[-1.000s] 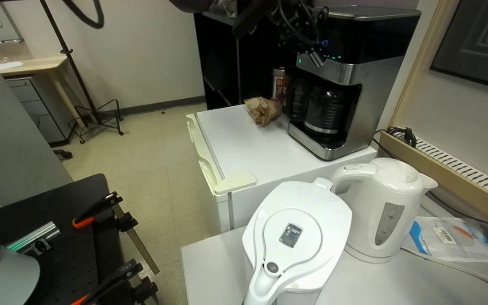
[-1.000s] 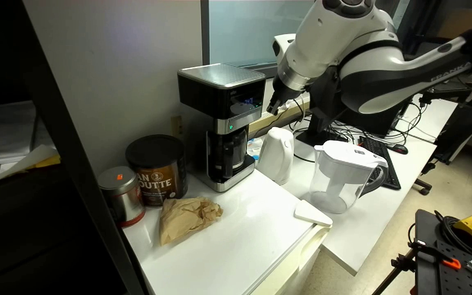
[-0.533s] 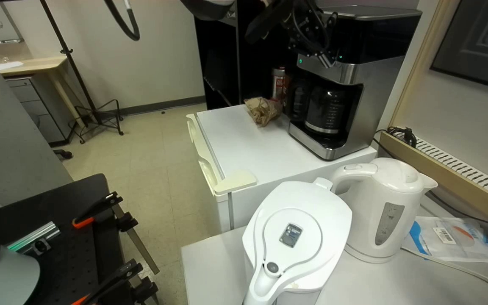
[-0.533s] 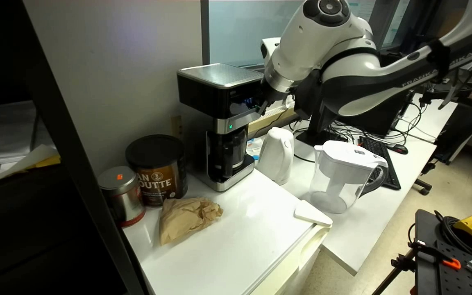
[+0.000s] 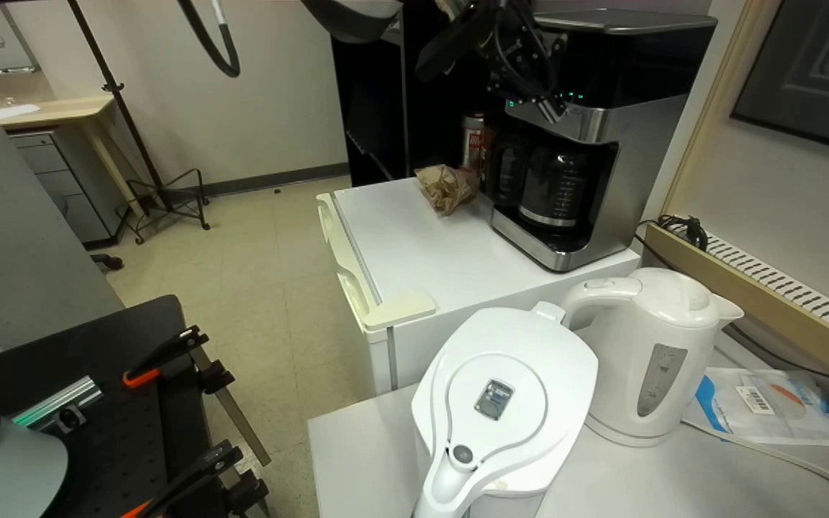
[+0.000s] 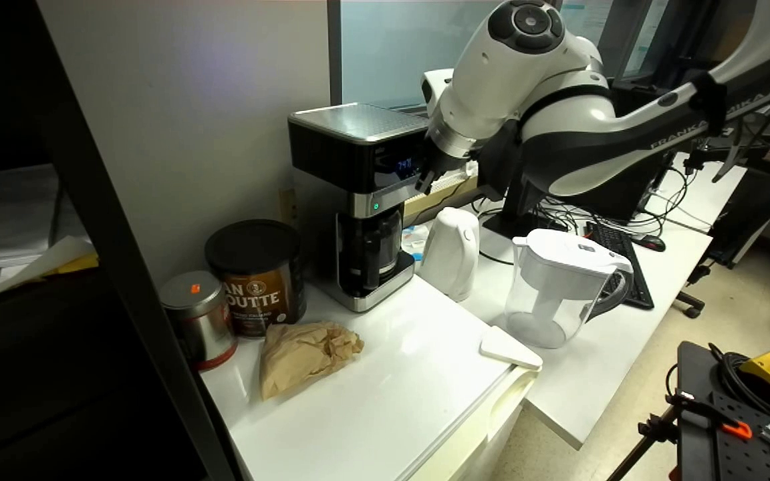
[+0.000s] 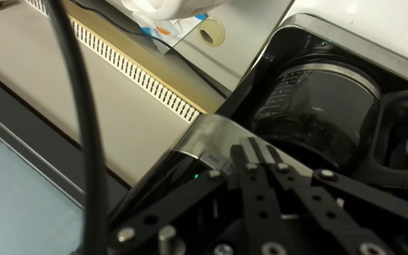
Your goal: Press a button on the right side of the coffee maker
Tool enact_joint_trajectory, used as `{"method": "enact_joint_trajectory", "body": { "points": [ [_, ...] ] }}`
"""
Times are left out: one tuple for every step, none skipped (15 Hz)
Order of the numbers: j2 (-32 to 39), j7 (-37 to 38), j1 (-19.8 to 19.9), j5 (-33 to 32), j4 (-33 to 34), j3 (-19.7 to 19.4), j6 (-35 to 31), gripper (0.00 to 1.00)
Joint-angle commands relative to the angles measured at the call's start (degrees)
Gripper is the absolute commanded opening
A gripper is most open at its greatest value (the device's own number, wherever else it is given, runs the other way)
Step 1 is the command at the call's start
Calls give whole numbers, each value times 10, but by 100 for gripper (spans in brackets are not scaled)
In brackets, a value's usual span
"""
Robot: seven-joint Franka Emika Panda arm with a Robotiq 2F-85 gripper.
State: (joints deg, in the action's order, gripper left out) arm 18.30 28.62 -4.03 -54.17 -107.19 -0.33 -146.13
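Note:
The black coffee maker (image 5: 648, 165) with its silver band stands on a white cabinet top; it also shows in an exterior view (image 6: 331, 153). Its dark glass carafe (image 7: 317, 113) sits inside. My gripper (image 7: 259, 150) is shut and empty, its fingertips side by side over the silver band (image 7: 207, 136). A grey button (image 7: 214, 159) with small lettering lies just left of the fingertips in the wrist view. A green light (image 7: 196, 176) glows beside it. In both exterior views the gripper (image 5: 550, 111) (image 6: 423, 186) is at the machine's front. I cannot tell whether it touches.
A white kettle (image 5: 652, 352) and a white filter pitcher (image 5: 508, 403) stand near the machine. A paper bag (image 6: 308, 357), a brown can (image 6: 258, 287) and a metal tin (image 6: 201, 321) are on its other side. A wall ledge (image 7: 136, 74) runs behind.
Over the second, my gripper has moved a little at the coffee maker's front. In the last half second it has shifted slightly lower, and more green lights show beside it.

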Motion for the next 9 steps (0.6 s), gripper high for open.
{"method": "enact_joint_trajectory", "body": {
  "points": [
    [-20, 0, -14, -21, -27, -13, -14, 0],
    [-32, -2, -16, -30, -43, -13, -12, 0],
    [-48, 3, -19, -54, -66, -15, -14, 0],
    [-63, 3, -21, -74, -86, -14, -12, 0],
    [-80, 8, -22, -101, -111, -12, -10, 0],
    [-95, 12, -21, -127, -131, -10, -11, 0],
    [-114, 20, -20, -161, -155, -8, -12, 0],
    [-131, 29, -21, -192, -177, -7, -12, 0],
    [-151, 38, -21, -225, -201, -6, -15, 0]
  ]
}}
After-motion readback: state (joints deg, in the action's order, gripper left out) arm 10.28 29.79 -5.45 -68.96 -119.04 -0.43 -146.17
